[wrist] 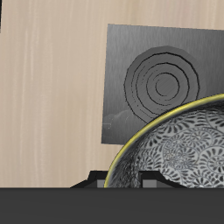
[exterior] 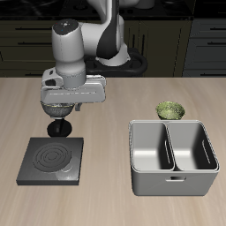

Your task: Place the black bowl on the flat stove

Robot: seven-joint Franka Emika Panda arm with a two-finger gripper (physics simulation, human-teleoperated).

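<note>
The black bowl (exterior: pixel 58 109), dark outside with a speckled grey-white inside, hangs from my gripper (exterior: pixel 59 106) above the table, just behind the flat stove (exterior: pixel 51 160). The gripper is shut on the bowl's rim. The stove is a dark-grey square plate with ring marks, lying at the left of the exterior view. In the wrist view the bowl's patterned inside (wrist: pixel 185 144) fills the area close to the camera, and the stove (wrist: pixel 157 83) lies below and beyond it. The fingertips themselves show at the bottom, on either side of the bowl's rim.
The stove's round black knob stands on the table under the held bowl, at the stove's back edge. A green-yellow bowl (exterior: pixel 169 110) sits behind a grey two-compartment bin (exterior: pixel 172 157).
</note>
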